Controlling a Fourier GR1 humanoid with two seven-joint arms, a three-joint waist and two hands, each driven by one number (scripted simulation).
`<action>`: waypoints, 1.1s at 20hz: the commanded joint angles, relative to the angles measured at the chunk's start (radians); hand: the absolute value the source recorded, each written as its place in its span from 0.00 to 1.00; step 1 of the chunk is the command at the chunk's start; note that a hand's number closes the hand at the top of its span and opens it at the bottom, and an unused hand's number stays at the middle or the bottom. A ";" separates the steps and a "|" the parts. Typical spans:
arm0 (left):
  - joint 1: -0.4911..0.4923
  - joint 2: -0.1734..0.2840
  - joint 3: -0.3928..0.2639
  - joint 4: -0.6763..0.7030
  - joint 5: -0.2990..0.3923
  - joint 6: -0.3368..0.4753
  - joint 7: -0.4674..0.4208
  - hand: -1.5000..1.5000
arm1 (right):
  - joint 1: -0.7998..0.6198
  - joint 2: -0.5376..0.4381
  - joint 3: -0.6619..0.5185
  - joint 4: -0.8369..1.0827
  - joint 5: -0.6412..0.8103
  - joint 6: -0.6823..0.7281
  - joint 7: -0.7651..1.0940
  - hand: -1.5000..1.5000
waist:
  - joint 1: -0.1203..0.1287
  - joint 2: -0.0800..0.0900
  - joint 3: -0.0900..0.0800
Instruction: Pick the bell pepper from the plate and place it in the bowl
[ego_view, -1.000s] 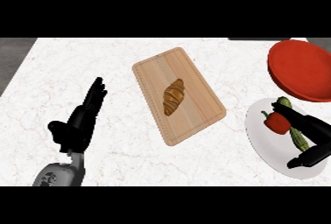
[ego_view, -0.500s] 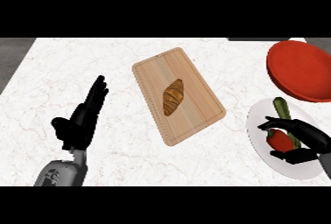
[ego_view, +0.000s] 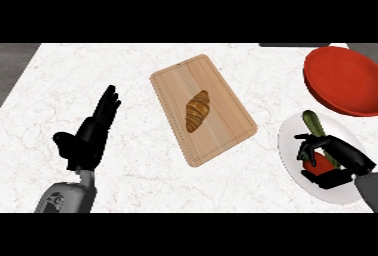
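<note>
A red bell pepper (ego_view: 317, 166) lies on the white plate (ego_view: 291, 150) at the right edge. My right hand (ego_view: 341, 156) is over it, fingers and thumb curled round the pepper and hiding most of it. A green vegetable (ego_view: 313, 121) sticks out past the fingers on the same plate. The red bowl (ego_view: 343, 80) stands beyond the plate at the upper right. My left hand (ego_view: 88, 135) rests open at the lower left, fingers straight.
A wooden cutting board (ego_view: 221, 120) with a croissant (ego_view: 196, 110) on it lies slantwise in the middle of the white marble counter. The counter's left edge runs beside a dark floor strip at the far left.
My right hand has settled lower onto the plate and its fingers have closed round the bell pepper. The left hand has stayed still.
</note>
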 joint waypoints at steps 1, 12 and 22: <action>0.021 -0.006 -0.012 -0.002 -0.016 0.002 -0.031 0.50 | -0.098 0.149 -0.107 0.041 -0.075 -0.162 0.245 1.00 | 0.011 0.005 0.009; 0.004 0.000 0.010 0.003 -0.011 0.007 0.000 0.50 | -0.320 0.420 -0.152 -0.127 0.079 -0.942 0.512 1.00 | 0.001 -0.001 0.010; 0.008 -0.012 0.007 -0.004 -0.014 0.003 0.021 0.50 | -0.495 0.287 -0.035 -0.374 0.408 -1.005 1.039 1.00 | -0.017 -0.005 0.009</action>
